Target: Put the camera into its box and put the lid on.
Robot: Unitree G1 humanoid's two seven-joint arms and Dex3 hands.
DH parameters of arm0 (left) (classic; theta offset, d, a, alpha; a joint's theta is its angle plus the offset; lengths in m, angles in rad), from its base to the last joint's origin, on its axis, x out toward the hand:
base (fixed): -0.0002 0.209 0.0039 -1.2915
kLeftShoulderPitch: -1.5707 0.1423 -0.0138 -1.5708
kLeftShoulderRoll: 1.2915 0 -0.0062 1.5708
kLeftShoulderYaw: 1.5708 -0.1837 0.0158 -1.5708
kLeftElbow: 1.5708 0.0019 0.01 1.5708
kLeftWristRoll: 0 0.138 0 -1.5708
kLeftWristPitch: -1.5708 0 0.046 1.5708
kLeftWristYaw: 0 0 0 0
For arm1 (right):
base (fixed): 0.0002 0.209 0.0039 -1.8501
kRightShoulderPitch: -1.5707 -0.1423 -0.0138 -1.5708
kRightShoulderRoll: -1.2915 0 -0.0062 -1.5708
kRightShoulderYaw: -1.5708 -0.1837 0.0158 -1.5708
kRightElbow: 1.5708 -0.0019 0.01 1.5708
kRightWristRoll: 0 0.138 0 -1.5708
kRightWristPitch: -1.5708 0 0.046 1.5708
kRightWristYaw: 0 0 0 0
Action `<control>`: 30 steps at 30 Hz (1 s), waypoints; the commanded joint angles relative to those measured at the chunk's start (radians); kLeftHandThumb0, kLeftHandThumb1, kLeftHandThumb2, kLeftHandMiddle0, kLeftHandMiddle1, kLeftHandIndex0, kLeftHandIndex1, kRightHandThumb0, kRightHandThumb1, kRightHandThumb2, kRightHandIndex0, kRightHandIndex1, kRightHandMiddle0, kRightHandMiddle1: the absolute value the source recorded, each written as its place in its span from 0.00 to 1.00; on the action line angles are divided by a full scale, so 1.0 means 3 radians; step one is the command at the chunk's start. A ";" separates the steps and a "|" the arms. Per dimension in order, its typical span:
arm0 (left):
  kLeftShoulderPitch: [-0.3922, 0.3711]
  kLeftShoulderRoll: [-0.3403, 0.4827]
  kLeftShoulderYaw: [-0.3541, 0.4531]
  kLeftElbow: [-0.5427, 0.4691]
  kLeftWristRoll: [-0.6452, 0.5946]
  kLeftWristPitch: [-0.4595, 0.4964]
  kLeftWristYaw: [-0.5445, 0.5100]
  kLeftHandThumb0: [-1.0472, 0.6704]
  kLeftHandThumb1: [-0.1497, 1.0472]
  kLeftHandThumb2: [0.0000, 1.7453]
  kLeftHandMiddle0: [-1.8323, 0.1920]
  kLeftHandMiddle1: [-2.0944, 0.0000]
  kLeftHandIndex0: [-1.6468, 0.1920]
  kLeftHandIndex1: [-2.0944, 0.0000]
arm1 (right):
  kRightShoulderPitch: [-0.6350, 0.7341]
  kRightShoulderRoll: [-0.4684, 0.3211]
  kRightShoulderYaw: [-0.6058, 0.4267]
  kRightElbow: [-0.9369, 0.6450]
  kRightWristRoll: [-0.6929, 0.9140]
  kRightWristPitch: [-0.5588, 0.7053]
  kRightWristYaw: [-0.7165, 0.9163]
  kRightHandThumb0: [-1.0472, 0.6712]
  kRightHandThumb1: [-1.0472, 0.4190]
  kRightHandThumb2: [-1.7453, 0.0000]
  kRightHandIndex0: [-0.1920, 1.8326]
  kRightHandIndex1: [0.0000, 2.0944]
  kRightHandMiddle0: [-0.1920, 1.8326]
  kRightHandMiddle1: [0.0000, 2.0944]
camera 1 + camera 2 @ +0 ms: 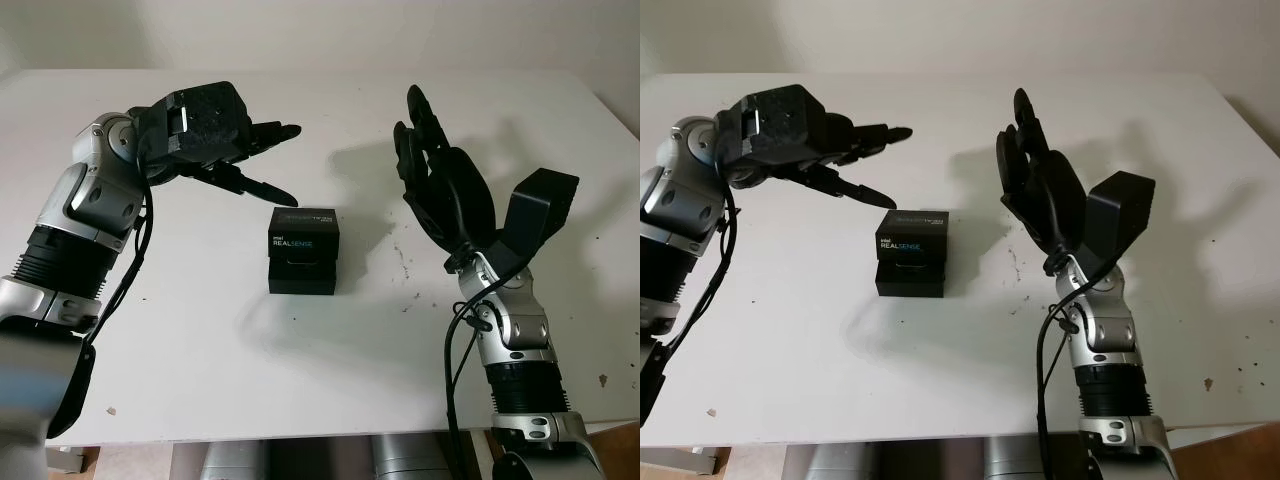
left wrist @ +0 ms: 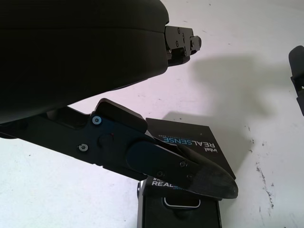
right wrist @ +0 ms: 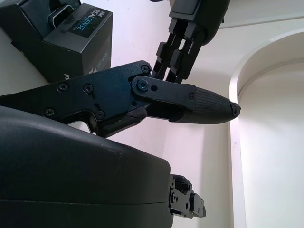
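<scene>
Sitting mid-table, the box (image 1: 302, 277) has its lid (image 1: 303, 231) askew toward the far side, so the empty, released left hand (image 1: 240, 150) just beyond it should probably nudge it square, right hand (image 1: 440, 180) open alongside.

Lid (image 1: 911, 233) sits askew on box (image 1: 910, 278) between open hands.

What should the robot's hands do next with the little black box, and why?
Probably bring the left hand down onto the lid and slide it squarely over the box. The lid marked RealSense sits only partly over the box, leaving its front part uncovered, where something silver shows inside. The left hand is open just above and behind it, closer than the open right hand, which is raised off to the side.
</scene>
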 commanded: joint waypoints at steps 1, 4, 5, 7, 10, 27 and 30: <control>0.0010 -0.0018 -0.0040 -0.0063 0.0020 0.0008 0.0001 0.11 0.97 0.03 0.94 0.97 0.94 0.97 | -0.0055 -0.0014 -0.0013 -0.0053 0.0004 0.0011 -0.0020 0.20 0.00 0.66 0.00 0.00 0.00 0.00; 0.0014 -0.0071 -0.0030 -0.0031 0.0004 0.0052 0.0037 0.11 0.96 0.03 0.93 0.83 0.94 0.97 | -0.0057 -0.0020 -0.0007 -0.0037 -0.0001 -0.0010 -0.0025 0.20 0.00 0.66 0.00 0.00 0.00 0.00; 0.0004 -0.0082 -0.0043 -0.0011 0.0011 0.0081 0.0031 0.10 0.96 0.03 0.96 0.52 0.95 0.97 | -0.0059 -0.0019 -0.0008 -0.0031 0.0004 -0.0008 -0.0024 0.20 0.00 0.66 0.00 0.00 0.00 0.00; -0.0036 -0.0085 -0.0116 0.0048 0.0071 0.0124 -0.0011 0.08 0.97 0.04 0.99 0.51 0.97 0.98 | -0.0057 -0.0016 -0.0009 -0.0029 0.0005 -0.0017 -0.0026 0.20 0.00 0.66 0.00 0.00 0.00 0.00; -0.0067 -0.0099 -0.0232 0.0120 0.0191 0.0088 -0.0003 0.06 1.00 0.03 0.94 0.89 0.98 0.98 | -0.0055 -0.0003 -0.0017 -0.0033 0.0013 -0.0017 -0.0044 0.20 0.00 0.66 0.00 0.00 0.00 0.00; -0.0072 -0.0231 -0.0302 0.0412 0.0353 -0.0173 0.0121 0.03 0.98 0.03 0.86 0.95 0.95 0.97 | -0.0043 -0.0012 -0.0022 -0.0034 0.0017 -0.0032 -0.0048 0.20 0.00 0.66 0.00 0.00 0.00 0.00; -0.0080 -0.0241 -0.0288 0.0432 0.0351 -0.0172 0.0110 0.03 0.98 0.03 0.92 0.72 0.95 0.97 | -0.0044 -0.0016 -0.0018 -0.0042 0.0008 -0.0024 -0.0056 0.20 0.00 0.66 0.00 0.00 0.00 0.00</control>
